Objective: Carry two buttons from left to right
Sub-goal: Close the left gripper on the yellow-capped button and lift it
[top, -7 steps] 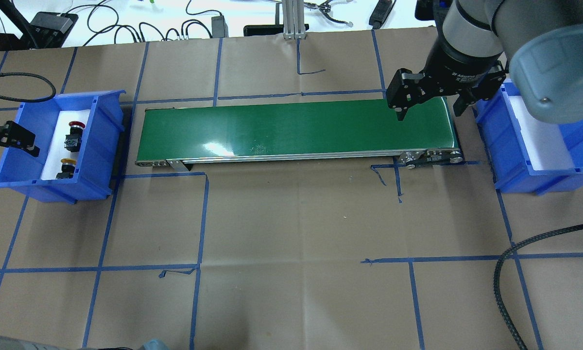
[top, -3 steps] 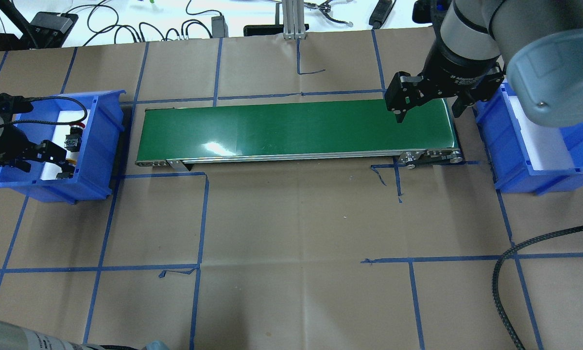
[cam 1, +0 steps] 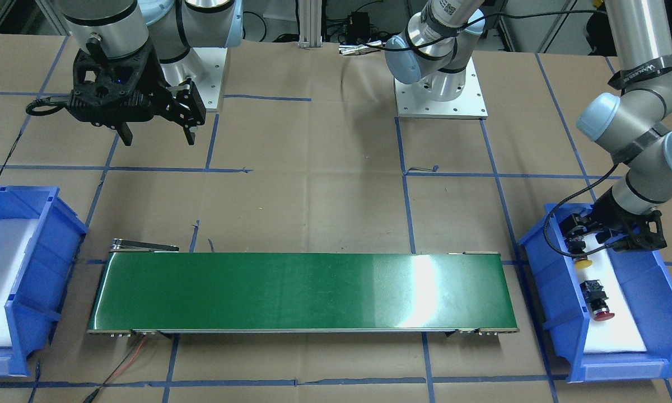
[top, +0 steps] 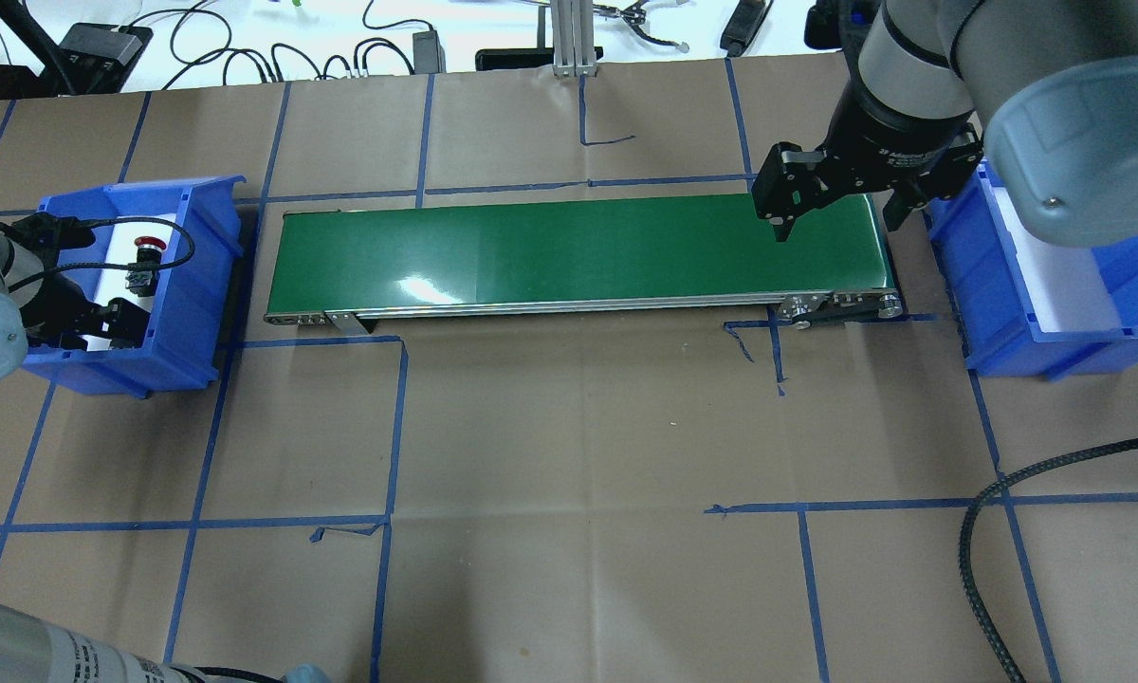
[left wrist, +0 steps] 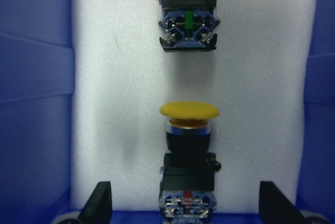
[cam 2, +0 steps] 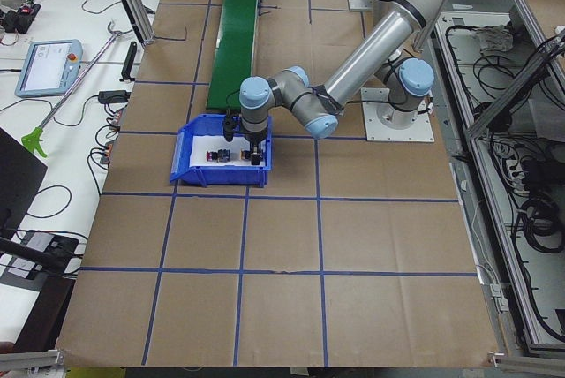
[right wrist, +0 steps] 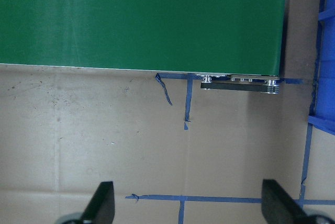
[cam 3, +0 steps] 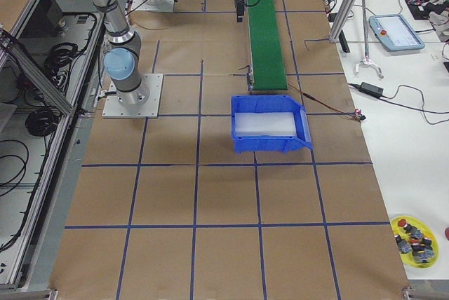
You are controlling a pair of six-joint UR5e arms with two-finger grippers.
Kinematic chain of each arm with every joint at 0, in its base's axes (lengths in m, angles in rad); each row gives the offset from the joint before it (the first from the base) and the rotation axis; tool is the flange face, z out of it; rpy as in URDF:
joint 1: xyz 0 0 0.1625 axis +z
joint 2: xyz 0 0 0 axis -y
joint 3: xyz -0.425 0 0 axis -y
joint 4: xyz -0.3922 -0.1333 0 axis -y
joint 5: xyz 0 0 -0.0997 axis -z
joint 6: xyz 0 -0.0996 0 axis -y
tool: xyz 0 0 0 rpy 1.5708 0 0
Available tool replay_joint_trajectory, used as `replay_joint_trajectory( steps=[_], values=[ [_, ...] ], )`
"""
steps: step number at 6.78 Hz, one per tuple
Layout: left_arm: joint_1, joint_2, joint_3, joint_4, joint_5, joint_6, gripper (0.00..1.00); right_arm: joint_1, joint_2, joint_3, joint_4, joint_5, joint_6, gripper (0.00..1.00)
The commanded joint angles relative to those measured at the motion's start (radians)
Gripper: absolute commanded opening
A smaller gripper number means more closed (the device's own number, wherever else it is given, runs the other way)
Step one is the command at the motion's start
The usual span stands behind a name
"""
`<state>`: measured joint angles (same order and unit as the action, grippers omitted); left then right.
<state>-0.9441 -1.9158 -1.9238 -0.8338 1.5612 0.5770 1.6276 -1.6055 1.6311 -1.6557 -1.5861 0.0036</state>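
The yellow button [left wrist: 188, 150] lies on white foam in the left blue bin [top: 185, 313], cap pointing toward the top of the left wrist view. My left gripper [left wrist: 186, 205] is open, low in the bin, with a finger [left wrist: 99, 203] on each side of the yellow button and not touching it. In the front view the gripper [cam 1: 589, 246] sits over the yellow button's black body. The red button [cam 1: 596, 299] lies just beyond it, also seen overhead [top: 147, 249]. My right gripper [top: 839, 216] is open and empty above the right end of the green conveyor [top: 578, 251].
The right blue bin [top: 1005, 323] with a white foam floor stands just past the conveyor's right end; nothing shows in it. The conveyor [cam 1: 302, 291] spans between the two bins. A black cable [top: 981, 560] lies at the front right.
My left arm has swung in from the left and come down into the left bin over the yellow button. My right gripper has barely moved.
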Motion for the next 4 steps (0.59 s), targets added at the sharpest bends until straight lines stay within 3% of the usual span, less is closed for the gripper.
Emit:
replay_joint_trajectory(
  steps=[1,3,4],
  values=[
    [0.001,-0.02,-0.001,0.013,-0.003,0.0,0.76,0.001,-0.001,0.0,0.0,0.0,-0.001,1.0],
    [0.001,-0.02,0.0,0.012,-0.003,0.0,0.23,0.001,-0.001,0.0,-0.003,0.0,-0.001,1.0],
    [0.004,-0.011,0.014,0.012,-0.003,0.001,0.12,0.001,-0.001,0.001,-0.001,0.0,0.003,1.0]
  ],
)
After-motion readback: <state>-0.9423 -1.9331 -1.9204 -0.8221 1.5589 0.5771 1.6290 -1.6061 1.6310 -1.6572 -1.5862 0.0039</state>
